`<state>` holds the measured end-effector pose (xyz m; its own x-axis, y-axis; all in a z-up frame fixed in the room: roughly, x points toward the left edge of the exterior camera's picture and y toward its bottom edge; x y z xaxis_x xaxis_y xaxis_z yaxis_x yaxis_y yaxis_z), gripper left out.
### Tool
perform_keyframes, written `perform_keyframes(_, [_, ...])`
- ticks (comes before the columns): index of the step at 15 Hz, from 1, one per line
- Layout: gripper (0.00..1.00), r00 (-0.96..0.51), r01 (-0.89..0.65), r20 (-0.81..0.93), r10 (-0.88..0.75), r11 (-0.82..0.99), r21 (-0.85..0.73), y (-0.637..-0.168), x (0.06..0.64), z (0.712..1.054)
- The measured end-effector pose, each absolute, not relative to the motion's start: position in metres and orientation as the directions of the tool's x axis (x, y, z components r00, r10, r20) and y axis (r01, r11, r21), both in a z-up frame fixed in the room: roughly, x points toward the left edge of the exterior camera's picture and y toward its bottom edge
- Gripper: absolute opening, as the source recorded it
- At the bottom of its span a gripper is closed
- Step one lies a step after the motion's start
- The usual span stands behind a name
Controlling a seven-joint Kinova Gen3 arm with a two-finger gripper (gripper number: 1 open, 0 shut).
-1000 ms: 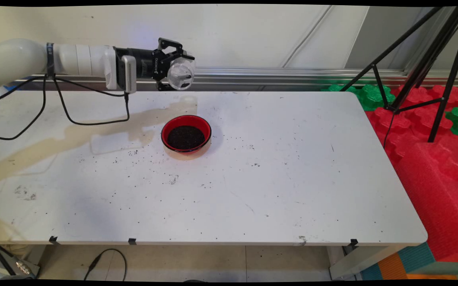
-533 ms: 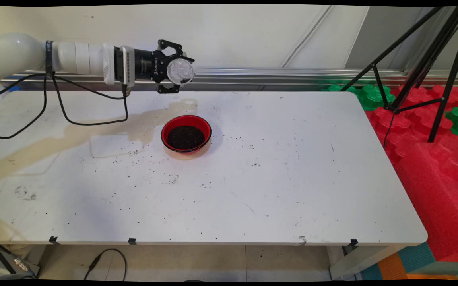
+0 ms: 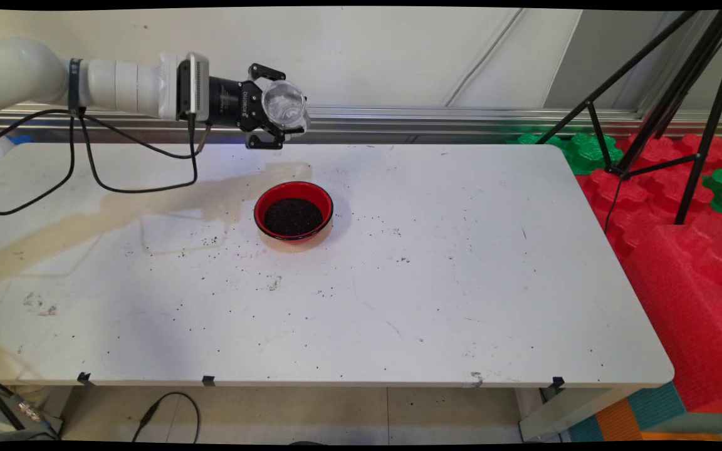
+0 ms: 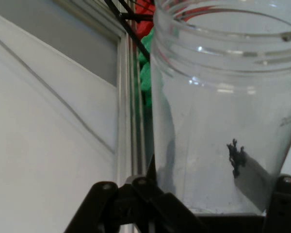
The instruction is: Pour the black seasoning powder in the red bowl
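Note:
My gripper (image 3: 276, 116) hangs above the table's far side, shut on a clear plastic jar (image 3: 284, 106). The jar lies tilted sideways with its mouth turned toward the camera. In the hand view the clear plastic jar (image 4: 223, 111) fills the right side, nearly empty, with a small clump of dark grains stuck to its inner wall. Below and a little nearer stands a red bowl (image 3: 294, 211) filled with dark grains on the white table (image 3: 461, 282).
Dark grains lie scattered over the table around the bowl. The arm's shadow runs across the table's left part. A black tripod (image 3: 662, 106) and red and green foam blocks (image 3: 680, 207) stand to the right. Black cables (image 3: 85, 181) hang from the arm.
The hand has rolled about its axis, turning the jar with it. The bowl has not moved.

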<state>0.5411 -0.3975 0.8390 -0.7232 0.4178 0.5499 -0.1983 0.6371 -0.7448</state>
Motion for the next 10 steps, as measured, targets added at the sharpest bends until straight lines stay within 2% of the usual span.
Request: perform_keyframes(10, [0.00, -0.615, -0.363, 0.756, 0.223, 0.771, -0.523, -0.394, 0.539, 0.851])
